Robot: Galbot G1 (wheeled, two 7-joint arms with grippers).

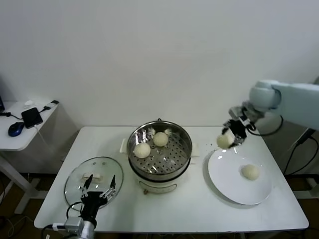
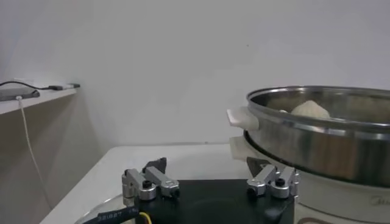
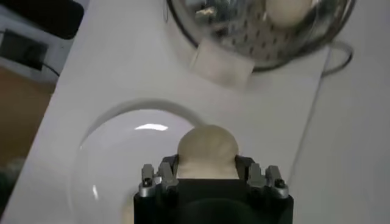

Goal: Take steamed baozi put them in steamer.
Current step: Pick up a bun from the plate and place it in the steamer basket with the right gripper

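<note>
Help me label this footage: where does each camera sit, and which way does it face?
Head view: up high, facing down at white table; both arms show.
Left wrist view: low, facing sideways at round shiny steel steamer; left gripper shows.
Right wrist view: facing down over flat white plate; right gripper holds cream-white bun.
All share the steamer.

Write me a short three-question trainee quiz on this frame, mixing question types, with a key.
1. How many baozi lie in the steamer?
2. True or false: the right gripper holds a baozi above the edge of the white plate.
3. Where is the left gripper? A) over the glass lid B) inside the steamer C) on the plate

Key
1. Two: one and another.
2. True; one more baozi sits on the plate.
3. A; it is open and holds nothing.
</note>
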